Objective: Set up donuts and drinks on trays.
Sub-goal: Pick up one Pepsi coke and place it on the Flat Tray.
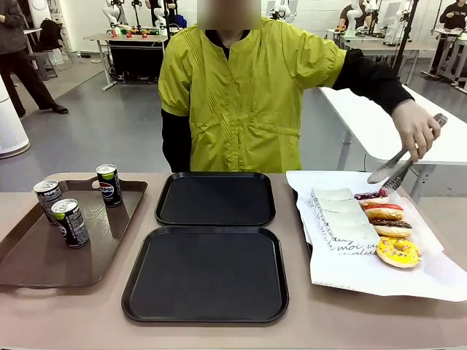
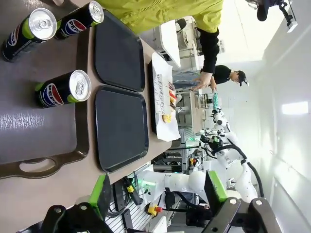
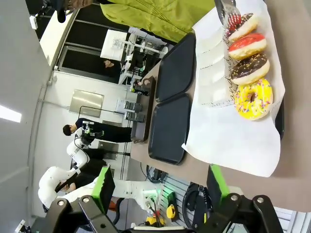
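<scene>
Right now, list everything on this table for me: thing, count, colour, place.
brown tray: one, brown, robot's left side
cans: three, dark with silver tops, standing on the brown tray
black trays: two, black, bare, in the middle, one behind the other
donuts: four, yellow, chocolate, red-white and dark, in a row on the right
boxes: a row, white, beside the donuts
paper: one, white, under the donuts and boxes
tongs: one, metal, by the far donut
person's hand: one, holding the tongs
left claw: open, green pads
right claw: open, green pads

Matt black plastic trays (image 1: 215, 198), glossy metal cans (image 1: 109, 184), white paper (image 1: 365, 270) under glazed donuts (image 1: 398, 251).
</scene>
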